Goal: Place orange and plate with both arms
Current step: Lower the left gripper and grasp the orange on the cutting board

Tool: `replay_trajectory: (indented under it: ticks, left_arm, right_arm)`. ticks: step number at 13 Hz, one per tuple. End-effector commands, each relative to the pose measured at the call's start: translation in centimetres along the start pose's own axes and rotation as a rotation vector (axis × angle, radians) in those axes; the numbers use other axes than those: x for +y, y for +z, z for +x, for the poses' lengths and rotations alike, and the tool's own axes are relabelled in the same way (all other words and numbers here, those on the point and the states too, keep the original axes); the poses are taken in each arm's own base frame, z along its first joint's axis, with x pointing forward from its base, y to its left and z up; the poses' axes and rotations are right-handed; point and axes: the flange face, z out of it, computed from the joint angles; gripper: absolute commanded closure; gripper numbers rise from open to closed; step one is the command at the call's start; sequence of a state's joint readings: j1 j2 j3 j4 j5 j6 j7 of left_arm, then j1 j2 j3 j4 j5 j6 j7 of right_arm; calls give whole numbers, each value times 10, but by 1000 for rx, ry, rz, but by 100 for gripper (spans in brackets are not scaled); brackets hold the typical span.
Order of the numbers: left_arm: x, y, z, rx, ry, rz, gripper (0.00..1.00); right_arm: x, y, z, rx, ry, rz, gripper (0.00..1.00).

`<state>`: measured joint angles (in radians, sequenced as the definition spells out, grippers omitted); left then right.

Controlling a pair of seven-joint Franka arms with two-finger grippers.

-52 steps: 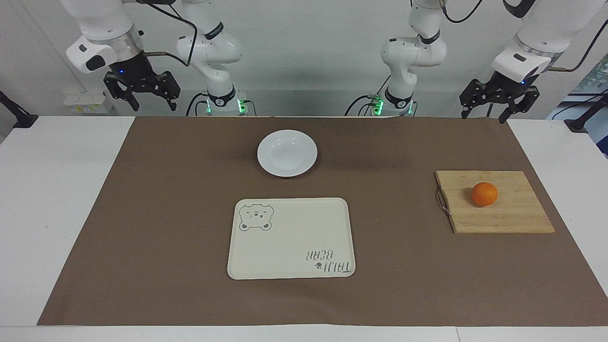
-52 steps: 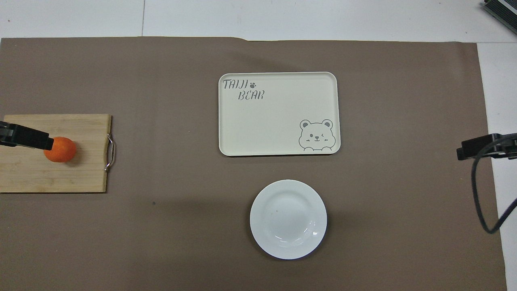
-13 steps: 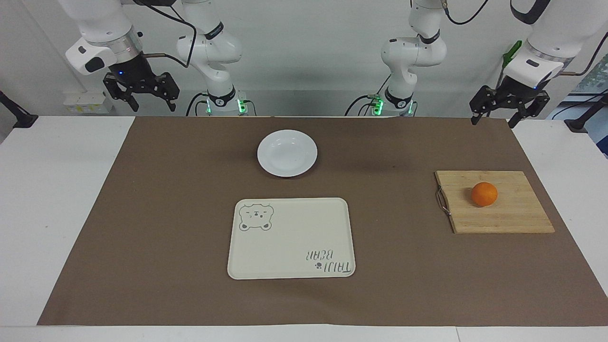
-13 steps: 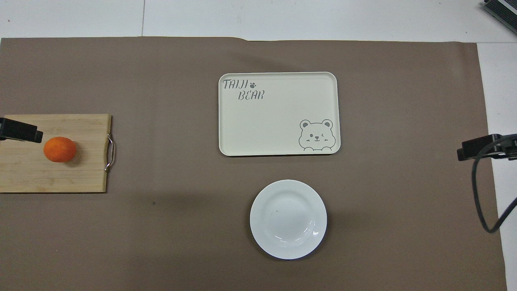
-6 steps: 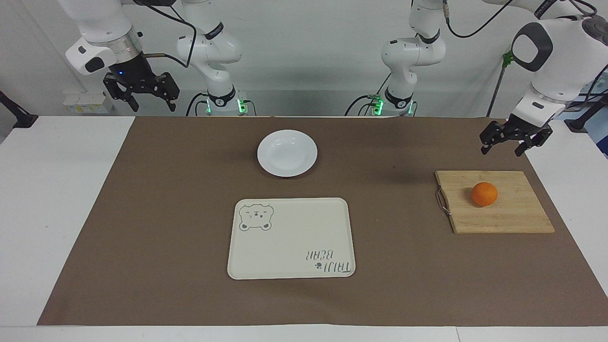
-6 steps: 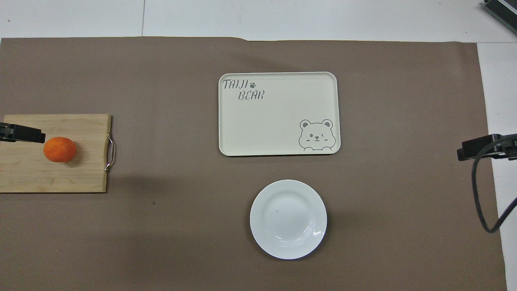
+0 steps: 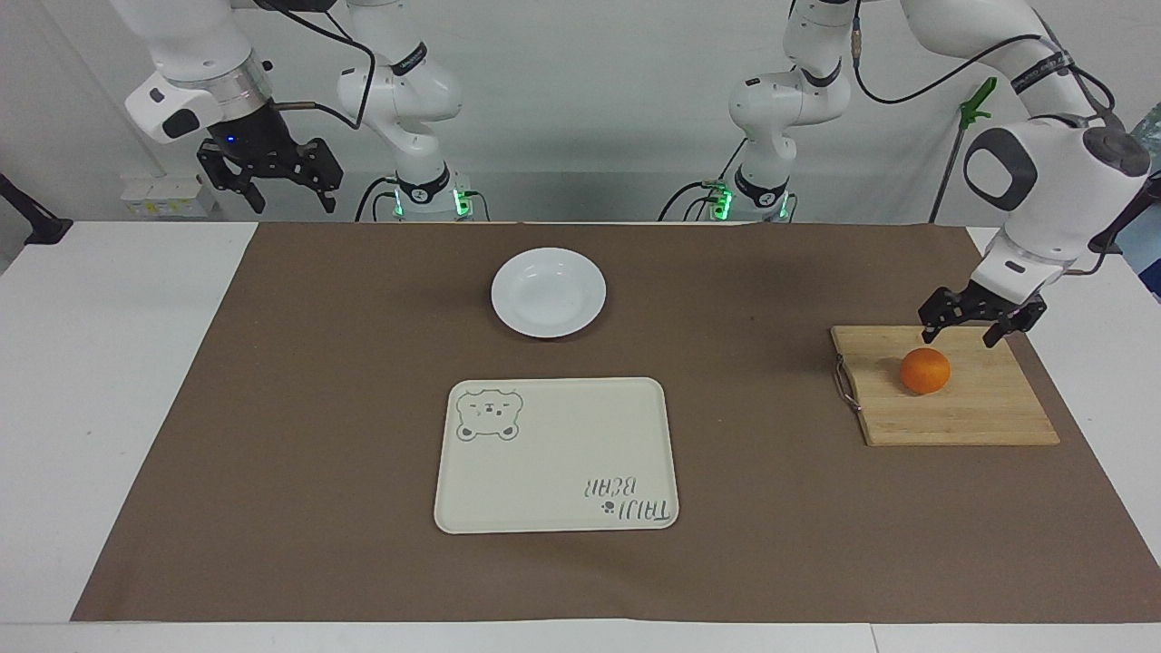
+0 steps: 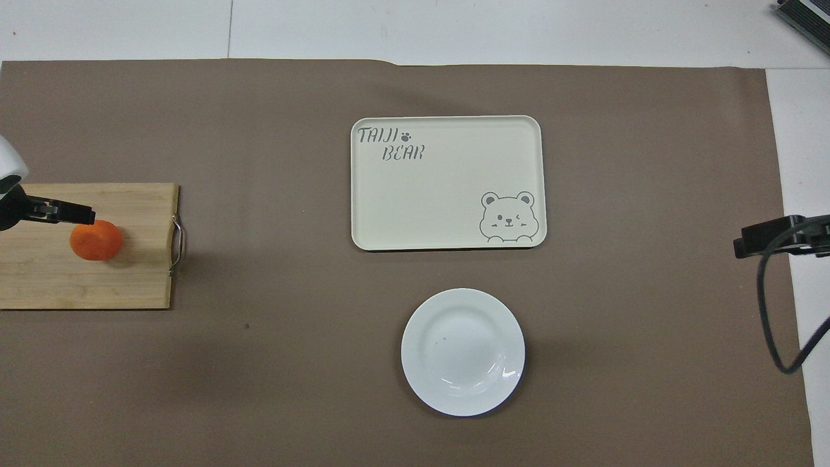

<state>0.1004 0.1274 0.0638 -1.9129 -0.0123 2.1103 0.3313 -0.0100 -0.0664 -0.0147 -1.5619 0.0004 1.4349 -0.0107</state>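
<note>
Reviewing stock from my remote seat, placed against the cutting board [image 7: 943,385] at the left arm's end of the table [image 7: 109,363]: the orange [image 7: 925,371] sits loose on the board. Left tool [image 7: 969,326] hangs spread wide and empty high over the board, almost above the fruit. I judge a skewed descent could nudge the round fruit and roll it off. The plate [image 7: 548,292] lies well apart from the board, nearer the robots than the bear tray [image 7: 555,455]. Right tool [image 7: 272,177] waits raised, open, empty.
</note>
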Motion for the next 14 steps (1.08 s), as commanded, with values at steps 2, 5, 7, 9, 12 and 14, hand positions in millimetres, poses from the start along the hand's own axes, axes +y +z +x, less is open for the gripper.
replay_trajectory:
  ticks: [2,5,7,9,12,14]
  left_arm:
    - [-11,38,-4,-13,3,11,0]
    - [-16,67,-7,-5,42,16,0]
    - [-15,84,-9,-21,44,11,0]
    - [-23,96,-11,-18,49,14,0]
    - [-22,106,-26,-48,61,1,0]
    - [-20,106,-28,-55,65,-2,0]
  right_arm:
    - [4,4,-6,8,-12,26,0]
    - [5,3,-7,9,-11,26,0]
    - [5,3,-7,9,-11,26,0]
    - [5,3,-7,9,-11,26,0]
    - [5,3,-7,8,-11,26,0]
    - [5,3,-7,8,-11,26,0]
